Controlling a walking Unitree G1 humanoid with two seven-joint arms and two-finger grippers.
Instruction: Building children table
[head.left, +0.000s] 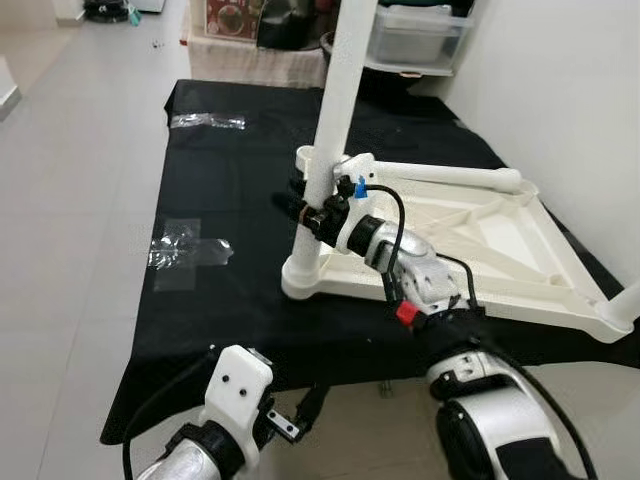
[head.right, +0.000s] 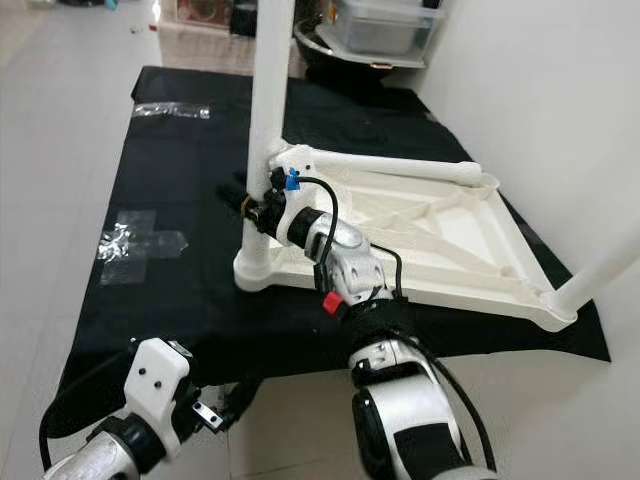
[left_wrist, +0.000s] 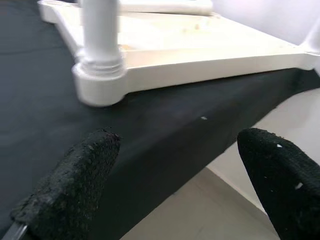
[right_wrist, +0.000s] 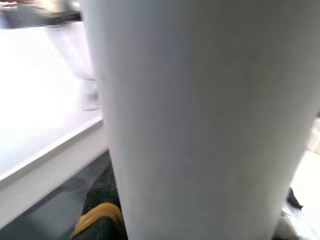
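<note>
The left gripper (left_wrist: 175, 175) hangs low, just past the near edge of the black cloth (head.left: 230, 290) that covers a raised table here. Its jaws are wide open and hold nothing. In the left wrist view its two black fingers (left_wrist: 75, 185) point at the cloth edge and the white table top beyond it.

On the cloth, toward the left, there are two bits of clear tape (head.left: 190, 250), one near and one farther back.

In the middle the white table top (head.left: 470, 250) lies upside down on the cloth. A tall white leg (head.left: 335, 110) stands straight up from the corner socket (head.left: 302, 275) on the near left of the table top.

The right gripper (head.left: 305, 205) is at this leg, partway up from the socket. Its jaws are closed around the leg, one black finger on each side. The right wrist view is very close to the leg (right_wrist: 210, 115), and a black finger with a yellow patch (right_wrist: 100, 217) shows beside it.

Another white leg (head.left: 440, 175) lies flat along the far edge of the table top. On the far right, one more white leg (head.right: 600, 265) leans out from the near right corner of the table top.

At the back stands a clear plastic box (head.left: 415, 35).
</note>
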